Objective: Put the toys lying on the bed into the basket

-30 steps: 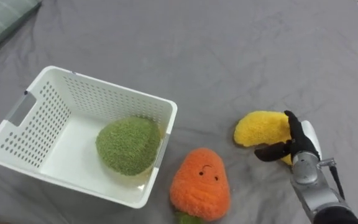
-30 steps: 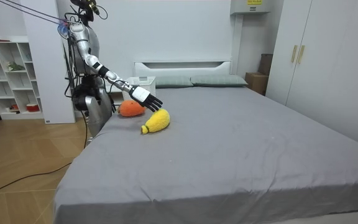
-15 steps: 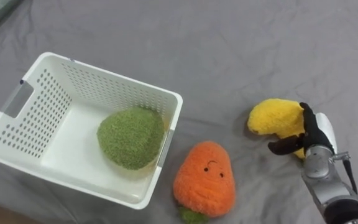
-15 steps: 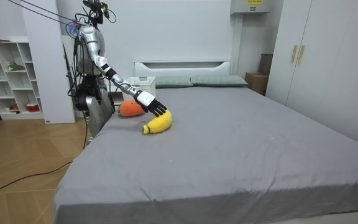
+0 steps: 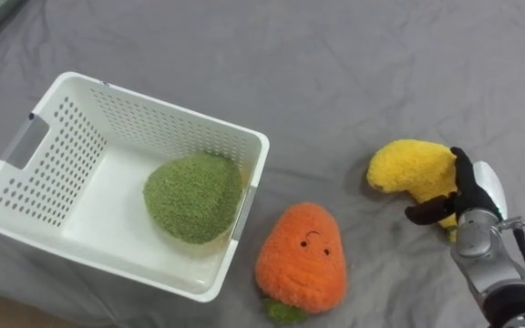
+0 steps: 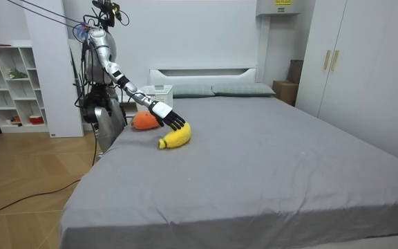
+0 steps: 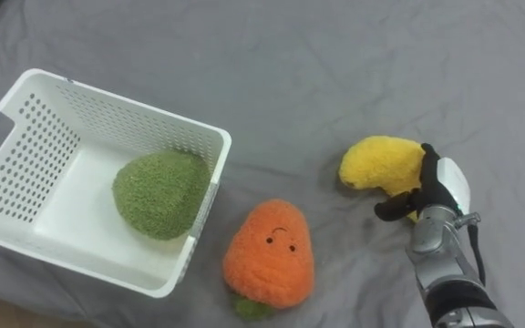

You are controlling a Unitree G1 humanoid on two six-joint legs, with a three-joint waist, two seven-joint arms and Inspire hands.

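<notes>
We find the right hand [image 5: 470,193] laid open against the yellow plush toy [image 5: 406,167], right of the basket [image 5: 158,107]. We judge grasping is in hand. Next, the fingers must close, then lift.

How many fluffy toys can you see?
3. The green toy sits in the white basket, the orange carrot toy lies on the bed beside it, the yellow toy at the right hand. Another could hide under the green toy.
</notes>
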